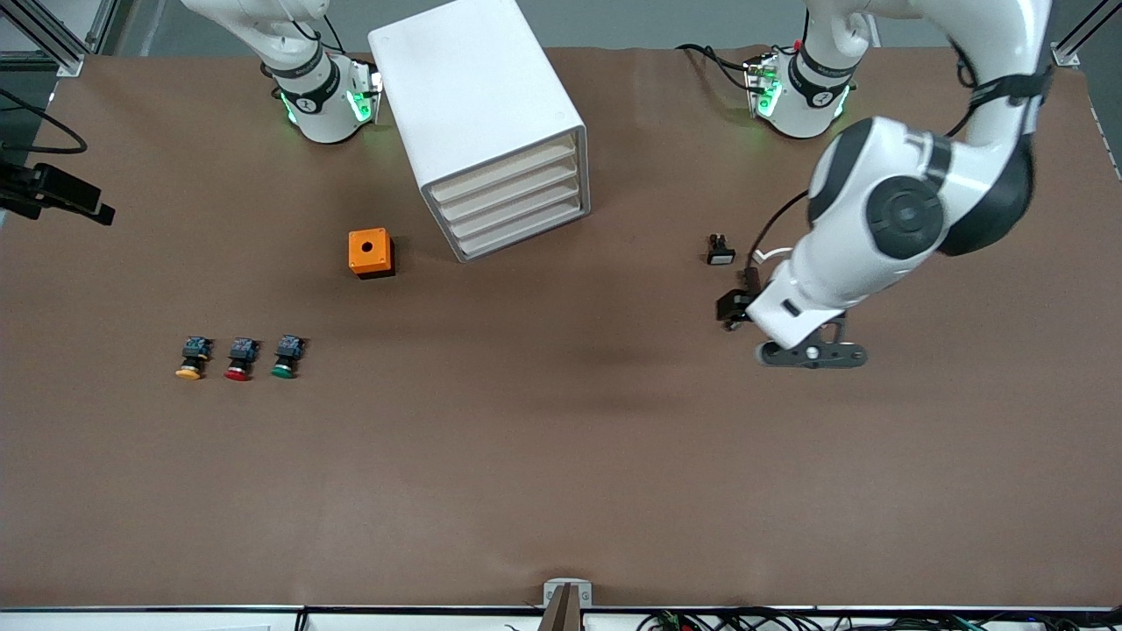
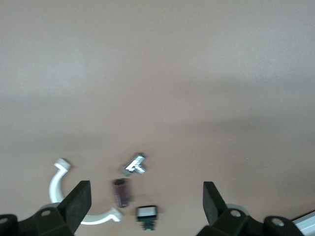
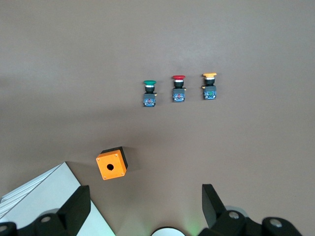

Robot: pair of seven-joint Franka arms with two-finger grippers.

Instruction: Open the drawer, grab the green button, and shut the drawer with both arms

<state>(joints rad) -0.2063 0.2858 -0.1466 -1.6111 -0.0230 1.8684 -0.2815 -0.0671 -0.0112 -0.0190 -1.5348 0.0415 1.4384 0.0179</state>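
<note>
The green-capped button (image 1: 285, 358) lies on the brown table toward the right arm's end, beside a red-capped (image 1: 239, 359) and a yellow-capped one (image 1: 192, 359); it also shows in the right wrist view (image 3: 149, 93). The white drawer cabinet (image 1: 491, 131) stands at the back with all its drawers (image 1: 513, 206) shut. My left gripper (image 1: 734, 308) is open and empty, well above small loose parts toward the left arm's end; it shows in its wrist view (image 2: 146, 186). My right gripper (image 3: 144, 188) is open and empty, up near its own base and at the left edge of the front view.
An orange box with a round hole (image 1: 369, 252) sits beside the cabinet, also in the right wrist view (image 3: 111, 163). Under the left gripper lie a white-capped button (image 2: 146, 213), a brown cylinder (image 2: 121, 192), a metal piece (image 2: 135, 164) and a white curved clip (image 2: 58, 179).
</note>
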